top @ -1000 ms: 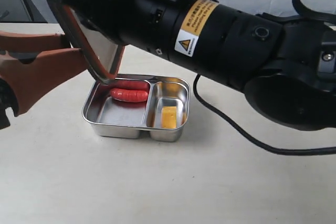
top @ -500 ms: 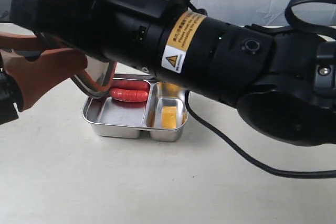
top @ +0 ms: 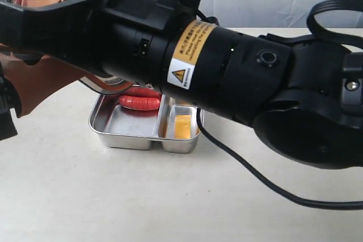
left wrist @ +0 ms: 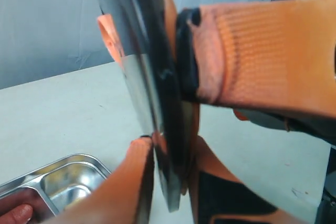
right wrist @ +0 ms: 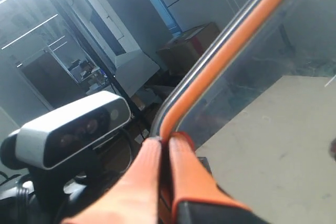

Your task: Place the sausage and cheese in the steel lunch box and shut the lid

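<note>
The exterior view shows sausage (top: 139,102) and cheese (top: 182,126) lying in the box (top: 122,139). Only the wrist views show the grip: left gripper (left wrist: 169,148) and right gripper (right wrist: 165,142) each clamped on the lid (left wrist: 149,77).

Far rim of steel lunch box (top: 122,135) hidden behind right arm (top: 227,66), lid (left wrist: 149,77) blurred close-up, sausage (left wrist: 13,214) cropped at edge

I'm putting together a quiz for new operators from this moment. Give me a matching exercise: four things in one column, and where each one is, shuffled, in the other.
Things:
1. sausage
2. cheese
3. lid
4. steel lunch box

Places:
A. in the narrow compartment
B. standing uncovered on the table
C. in the wide compartment
D. held up in the air, off the box

Pairs: 1-C, 2-A, 3-D, 4-B
</note>
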{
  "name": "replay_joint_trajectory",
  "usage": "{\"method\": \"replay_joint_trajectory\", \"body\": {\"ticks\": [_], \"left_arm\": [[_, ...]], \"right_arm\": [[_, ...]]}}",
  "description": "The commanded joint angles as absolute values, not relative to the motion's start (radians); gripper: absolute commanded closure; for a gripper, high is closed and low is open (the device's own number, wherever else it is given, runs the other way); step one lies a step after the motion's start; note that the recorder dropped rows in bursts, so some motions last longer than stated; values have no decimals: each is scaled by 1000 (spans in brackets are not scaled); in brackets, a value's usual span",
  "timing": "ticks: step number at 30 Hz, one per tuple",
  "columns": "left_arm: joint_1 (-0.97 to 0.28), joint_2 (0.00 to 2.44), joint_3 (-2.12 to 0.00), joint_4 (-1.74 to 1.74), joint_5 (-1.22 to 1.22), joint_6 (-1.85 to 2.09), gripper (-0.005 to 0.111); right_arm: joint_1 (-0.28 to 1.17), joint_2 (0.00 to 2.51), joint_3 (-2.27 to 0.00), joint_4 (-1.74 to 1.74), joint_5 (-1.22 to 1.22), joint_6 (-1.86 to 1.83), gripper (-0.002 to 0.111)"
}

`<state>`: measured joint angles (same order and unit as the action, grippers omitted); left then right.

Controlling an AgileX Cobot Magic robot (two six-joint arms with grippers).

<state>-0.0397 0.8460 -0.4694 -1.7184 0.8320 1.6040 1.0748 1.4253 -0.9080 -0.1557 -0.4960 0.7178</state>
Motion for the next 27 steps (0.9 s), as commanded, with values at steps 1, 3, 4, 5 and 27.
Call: {"method": "replay_joint_trajectory", "body": {"ticks": [1,3,4,5,27], "left_arm": [[-44,849,-474,-1744,808,1625,107],[-44,849,-474,-1744,779,1657,107],[-44,849,-474,-1744,758,1670,107],[-44,849,-474,-1744,744,1689,107],[-44,849,-476,-1744,584,1822,107]], "right_arm": [[1099,1423,-915,-201,-438,729,109],[1099,1423,-915,-201,-397,731,109],[1099,1421,-915,-201,-369,731,109],[1099,1419,-915,-201,-345,731,109],[1097,1326,-915,-201,65,731,109]]}}
